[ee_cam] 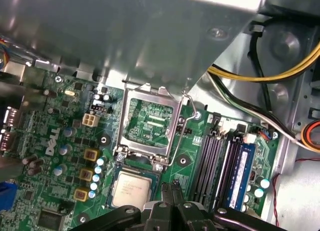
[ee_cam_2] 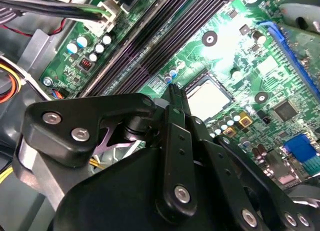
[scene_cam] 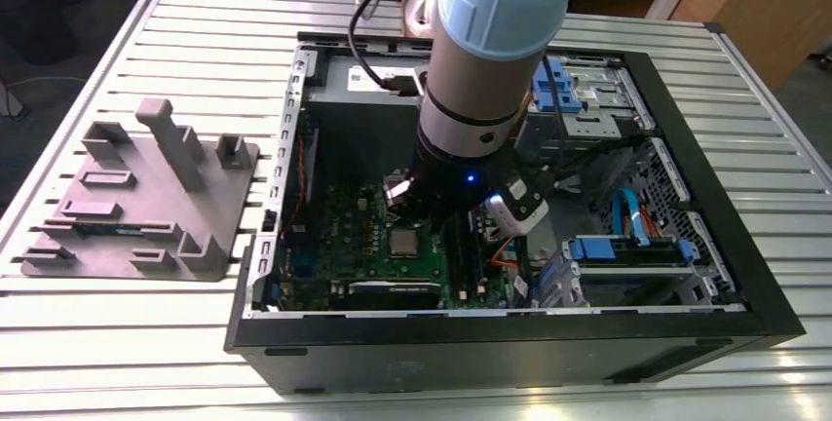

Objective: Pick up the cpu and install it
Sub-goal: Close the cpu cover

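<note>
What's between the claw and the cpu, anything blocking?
Nothing visible. In the first wrist view the cpu lies flat on the motherboard, the hinged load plate is folded open away from it, and the shut claw sits just beside the chip's edge with no cable or part between.

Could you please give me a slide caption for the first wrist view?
Shut gripper beside the cpu lying in its socket, load plate open.

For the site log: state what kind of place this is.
Probably a robotics lab bench set up for computer assembly: a robot arm reaches into an open computer case lying on a slatted metal table, with a grey fixture tray beside it.
</note>
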Robot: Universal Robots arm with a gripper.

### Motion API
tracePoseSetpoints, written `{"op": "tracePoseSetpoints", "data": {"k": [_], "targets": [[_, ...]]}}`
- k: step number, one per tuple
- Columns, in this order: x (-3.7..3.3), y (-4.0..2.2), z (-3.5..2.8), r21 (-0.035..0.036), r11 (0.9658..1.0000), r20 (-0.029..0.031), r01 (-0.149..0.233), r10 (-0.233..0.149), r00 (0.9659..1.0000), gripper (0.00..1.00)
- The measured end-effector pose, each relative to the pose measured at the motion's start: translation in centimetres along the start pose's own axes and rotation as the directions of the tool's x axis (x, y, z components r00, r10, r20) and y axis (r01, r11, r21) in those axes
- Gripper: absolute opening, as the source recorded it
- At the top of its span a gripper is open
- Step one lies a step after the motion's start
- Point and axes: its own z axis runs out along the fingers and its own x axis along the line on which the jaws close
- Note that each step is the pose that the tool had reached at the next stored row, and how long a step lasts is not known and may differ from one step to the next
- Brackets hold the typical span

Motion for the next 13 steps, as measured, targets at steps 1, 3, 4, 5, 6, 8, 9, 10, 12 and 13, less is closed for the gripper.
{"op": "tracePoseSetpoints", "data": {"k": [1, 3, 4, 5, 6, 8, 9, 10, 12, 13], "targets": [[-0.06, 0.10, 0.01, -0.0001, 1.0000, 0.0000, 0.000, 0.000, 1.0000, 0.10], [-0.19, 0.32, 0.03, -0.0003, 1.0000, 0.0001, 0.000, 0.000, 1.0000, 0.10], [-0.26, 0.43, 0.04, -0.0003, 1.0000, 0.0000, 0.000, 0.000, 1.0000, 0.10], [-0.35, 0.54, 0.05, -0.0005, 1.0000, 0.0001, 0.000, 0.000, 1.0000, 0.10], [-0.44, 0.63, 0.06, -0.0006, 1.0000, 0.0001, 0.000, 0.000, 1.0000, 0.10], [-0.60, 0.79, 0.09, -0.0009, 1.0000, 0.0002, 0.000, 0.000, 1.0000, 0.10], [-0.66, 0.85, 0.09, -0.0011, 1.0000, 0.0002, 0.000, 0.000, 1.0000, 0.10], [-0.70, 0.91, 0.10, -0.0013, 1.0000, 0.0003, 0.000, 0.000, 1.0000, 0.10], [-0.77, 1.06, 0.12, -0.0022, 1.0000, 0.0005, 0.000, 0.000, 1.0000, 0.10], [-0.80, 1.16, 0.12, -0.0028, 1.0000, 0.0006, 0.000, 0.000, 1.0000, 0.10]]}}
